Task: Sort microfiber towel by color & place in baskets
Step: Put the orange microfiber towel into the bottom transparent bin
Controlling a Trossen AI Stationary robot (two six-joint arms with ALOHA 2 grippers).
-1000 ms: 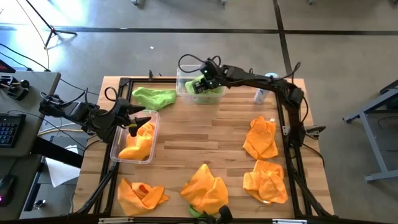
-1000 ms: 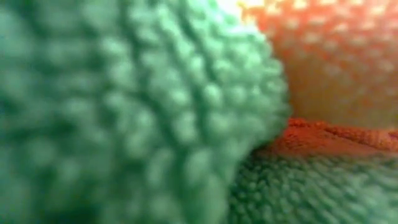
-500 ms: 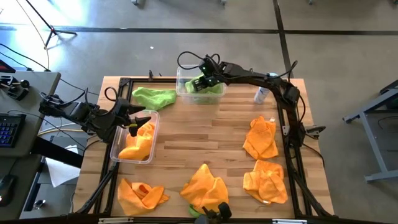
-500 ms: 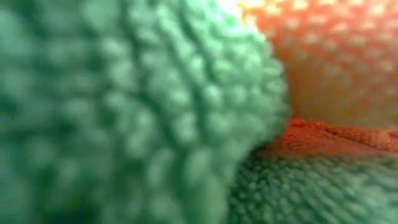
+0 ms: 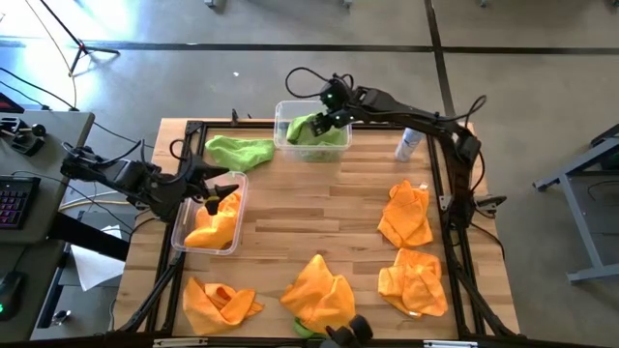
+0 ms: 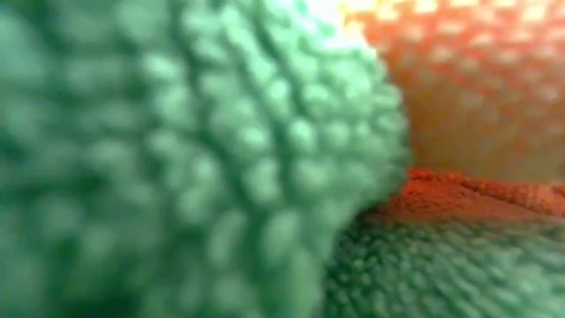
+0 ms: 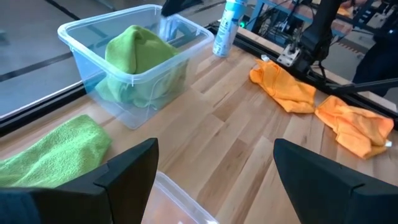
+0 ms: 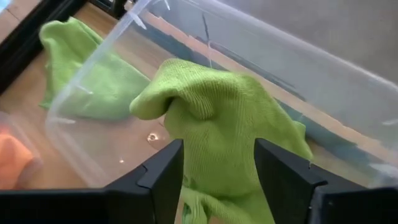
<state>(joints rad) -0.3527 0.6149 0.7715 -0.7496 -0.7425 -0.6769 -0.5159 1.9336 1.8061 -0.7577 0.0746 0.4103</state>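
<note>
A lime green microfiber towel (image 8: pixel 211 106) lies heaped in a peak inside the clear far basket (image 5: pixel 281 118). My right gripper (image 8: pixel 219 146) hangs open just above it, clear of the cloth. A second green towel (image 5: pixel 239 151) lies flat on the table left of that basket. The left basket (image 5: pixel 184 232) holds an orange towel (image 5: pixel 215 220), and my left gripper (image 7: pixel 214 180) hovers open over that basket's far end. Several orange towels (image 5: pixel 406 215) lie spread on the table. The low view is blocked by green and orange cloth (image 6: pixel 194 159) right at the lens.
A blue-capped spray bottle (image 5: pixel 407 145) stands at the far right, next to the right arm. Orange towels lie at the near left (image 5: pixel 221 300), near middle (image 5: pixel 319 290) and near right (image 5: pixel 414 280). Bare wood (image 5: pixel 309 213) shows in the table's middle.
My right gripper has opened and let go of the green towel, then risen out of the far basket and drawn a little toward the table's far edge. The towel stays heaped in the basket.
</note>
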